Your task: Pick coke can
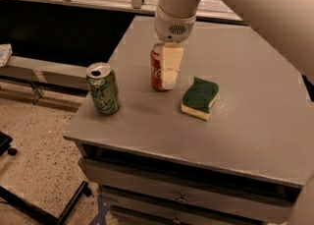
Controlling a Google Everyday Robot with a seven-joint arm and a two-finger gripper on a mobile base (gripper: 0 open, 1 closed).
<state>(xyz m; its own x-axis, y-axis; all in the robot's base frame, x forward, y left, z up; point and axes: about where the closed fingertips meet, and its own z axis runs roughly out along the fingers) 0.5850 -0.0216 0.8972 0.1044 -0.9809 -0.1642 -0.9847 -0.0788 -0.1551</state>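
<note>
The red coke can [156, 75] stands upright near the middle of the grey table [255, 116], its white script partly showing. My gripper [170, 77] hangs straight down from the white arm and sits right at the can, its cream-coloured end covering the can's top and right side. Whether it touches the can cannot be told from this view. The can's far side is hidden.
A green patterned can [102, 88] stands upright near the table's left edge, left of the coke can. A green and yellow sponge [199, 98] lies just right of the coke can. Drawers sit under the table's front edge. A speckled floor lies to the left.
</note>
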